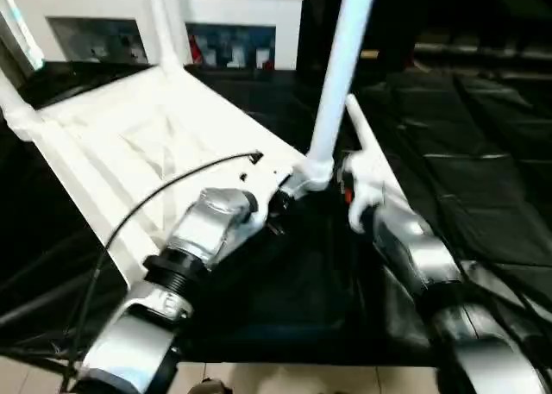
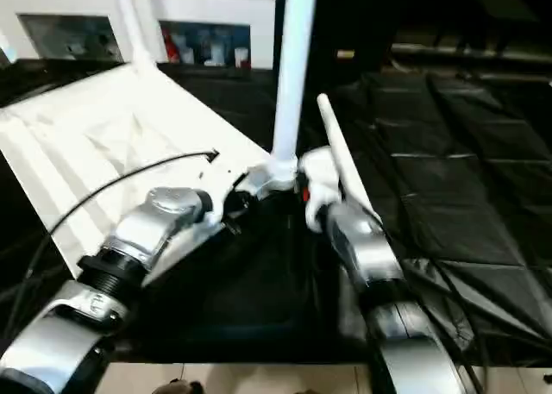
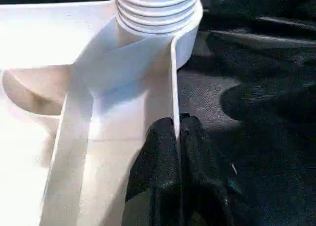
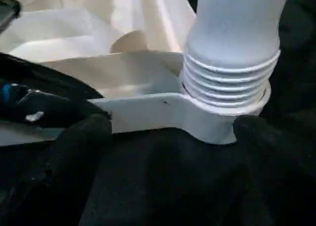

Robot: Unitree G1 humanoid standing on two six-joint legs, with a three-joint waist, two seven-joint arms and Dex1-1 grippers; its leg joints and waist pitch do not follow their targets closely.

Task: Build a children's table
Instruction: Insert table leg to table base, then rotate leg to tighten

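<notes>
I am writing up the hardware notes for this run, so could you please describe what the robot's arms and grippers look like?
Both forearms are silver metal shells with rounded, glossy housings. The left arm has a black ribbed collar near its wrist, and a thin black cable arcs from it over the white tabletop. The right arm ends in a white casing with a small red mark. Each gripper's fingers are black and rounded.

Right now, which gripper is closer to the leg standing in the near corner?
Right. The right gripper straddles the leg's threaded base; the left gripper pinches the tabletop rim nearby.
</notes>
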